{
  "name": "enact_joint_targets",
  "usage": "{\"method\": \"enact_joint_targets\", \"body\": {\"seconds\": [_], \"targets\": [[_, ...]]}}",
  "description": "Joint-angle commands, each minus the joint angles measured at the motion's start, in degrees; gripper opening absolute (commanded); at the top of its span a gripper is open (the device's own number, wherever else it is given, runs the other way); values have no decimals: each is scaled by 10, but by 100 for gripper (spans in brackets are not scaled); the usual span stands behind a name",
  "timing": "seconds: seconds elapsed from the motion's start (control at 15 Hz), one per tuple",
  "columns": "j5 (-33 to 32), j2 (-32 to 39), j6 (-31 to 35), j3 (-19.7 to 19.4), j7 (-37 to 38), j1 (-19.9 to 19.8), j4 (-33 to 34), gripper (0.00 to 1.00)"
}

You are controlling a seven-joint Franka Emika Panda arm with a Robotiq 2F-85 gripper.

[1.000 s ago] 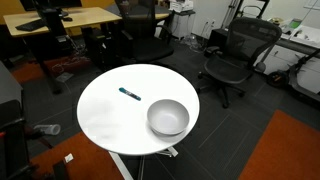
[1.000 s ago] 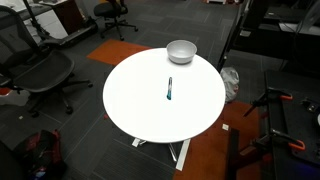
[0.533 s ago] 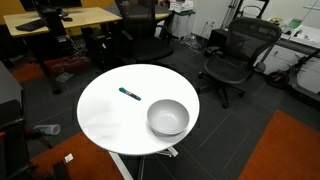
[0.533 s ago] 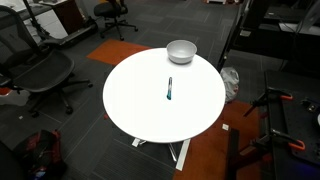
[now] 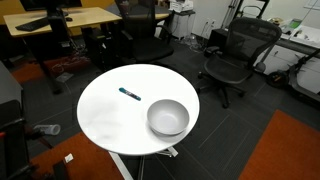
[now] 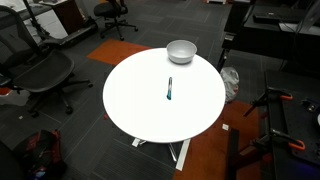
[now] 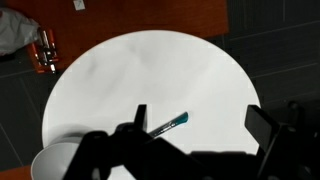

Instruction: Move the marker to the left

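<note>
The marker (image 5: 129,95) is a thin teal pen with a dark end. It lies flat on the round white table (image 5: 105,125), apart from the white bowl (image 5: 168,118). Both also show in an exterior view, the marker (image 6: 170,89) near the table's middle and the bowl (image 6: 181,50) at the far rim. In the wrist view my gripper (image 7: 200,125) hangs high above the table, open and empty. The marker (image 7: 170,124) lies below, between the two fingers and nearer the left one. The gripper shows dark near the top of both exterior views.
Black office chairs (image 5: 235,55) stand around the table, with a wooden desk (image 5: 60,20) behind. Another chair (image 6: 40,75) stands beside the table. The bowl (image 7: 55,160) sits at the lower left of the wrist view. Dark floor and orange carpet surround the table.
The marker and the bowl have not moved. Only my dark arm at the top right edge of an exterior view has shifted a little.
</note>
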Motion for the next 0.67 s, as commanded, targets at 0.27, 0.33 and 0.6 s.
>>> {"method": "enact_joint_targets", "body": {"seconds": [0.27,0.33,0.6], "targets": [[8,118,12,15,204,-22,92,100],[6,131,17,14,229,-22,100,100],[-10,184,35,12,345,-13,129,100]]}}
